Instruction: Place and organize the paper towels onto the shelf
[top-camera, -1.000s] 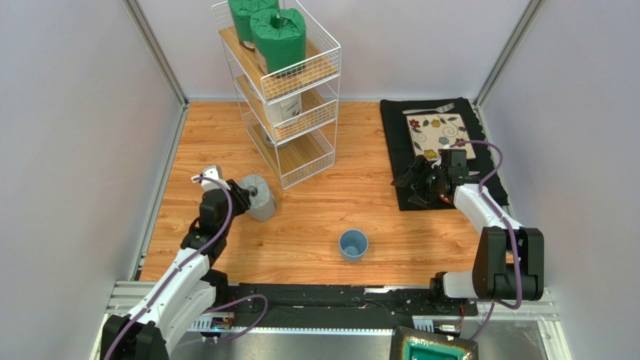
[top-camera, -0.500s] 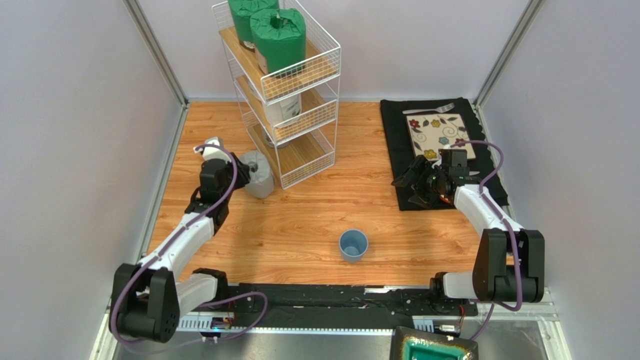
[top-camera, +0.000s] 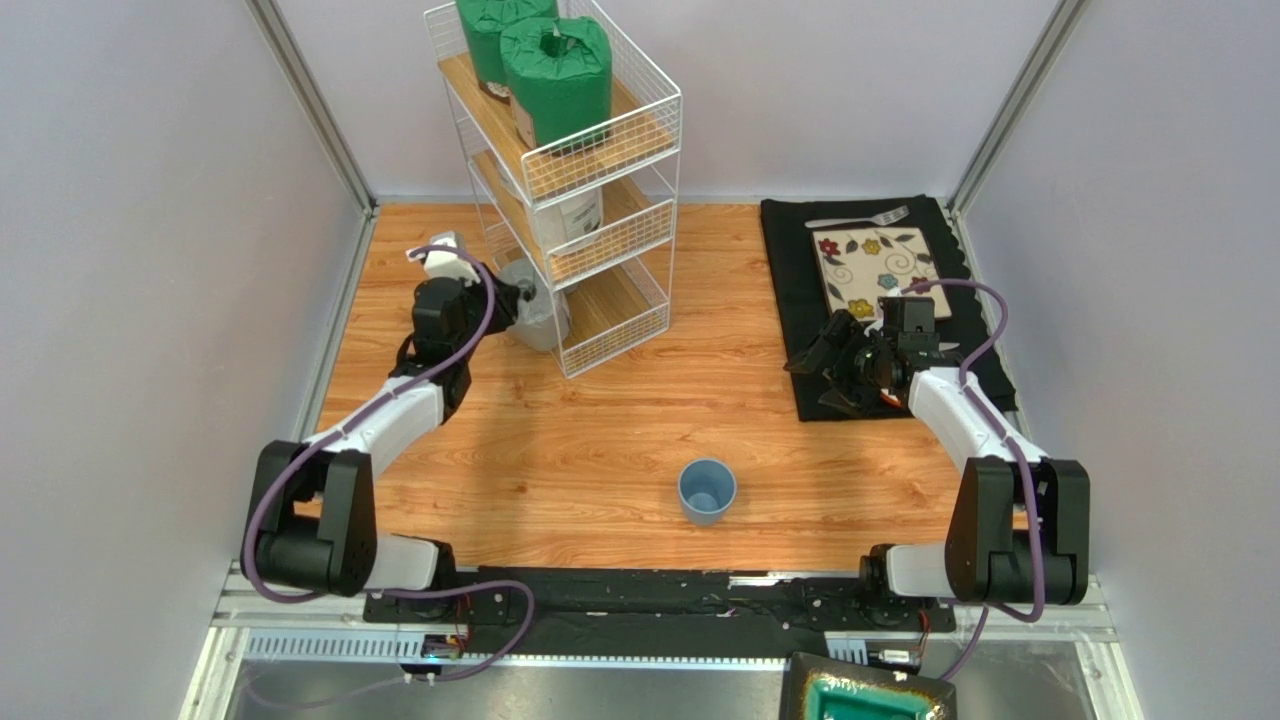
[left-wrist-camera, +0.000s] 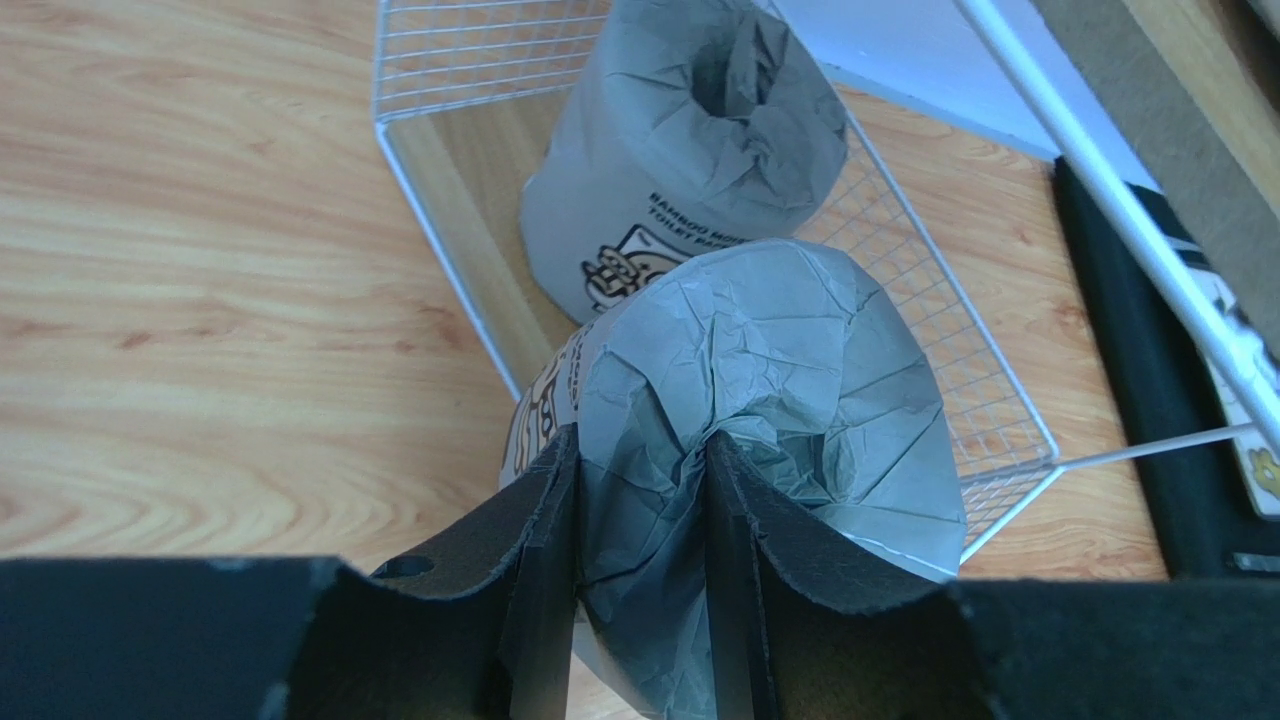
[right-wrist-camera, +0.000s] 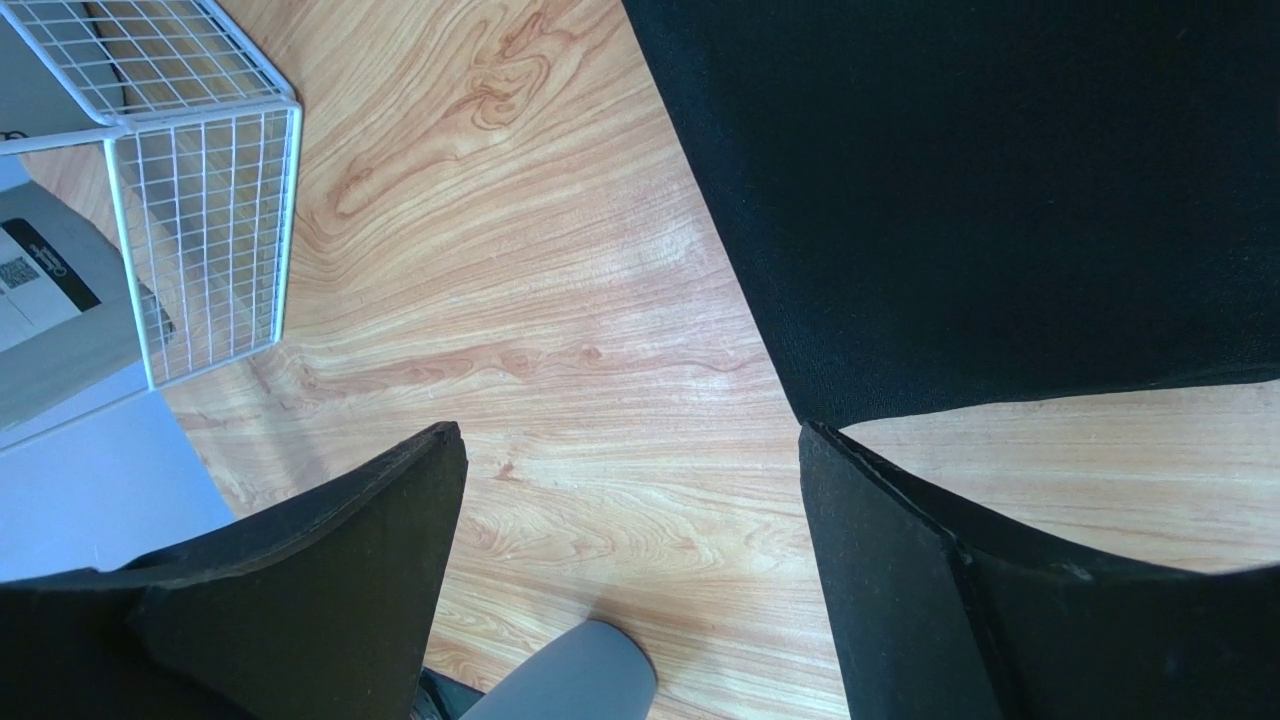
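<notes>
Top external view: the left arm reaches across the wooden table (top-camera: 631, 405) to the left end of the shelf (top-camera: 649, 138), a tall white wire rack with three slanted wooden tiers. The left gripper (top-camera: 504, 300) holds a grey roll (top-camera: 532, 318) right at the open end of the lowest tier. Two green rolls (top-camera: 555, 78) stand on the top tier and a white roll (top-camera: 570, 219) stands on the middle one. The left wrist view shows the black fingers (left-wrist-camera: 541, 585) clenched on the crinkled, gathered top of the grey roll, with the paper bunched up between them. The roll's body overlaps the white wire edge of the bottom tier, but I cannot tell whether it rests on the plank. Just beyond it, a second grey roll (left-wrist-camera: 691, 150) stands inside that same tier, its hollow top facing the camera. On the other side, the right gripper (top-camera: 842, 360) hangs over the near left part of a black mat (top-camera: 796, 255), which carries a floral plate (top-camera: 879, 270). In the right wrist view its fingers (right-wrist-camera: 376, 555) are spread wide with nothing between them, only bare wood and the mat's edge below. A small blue cup (top-camera: 706, 489) stands alone on the table, well apart from both arms.
</notes>
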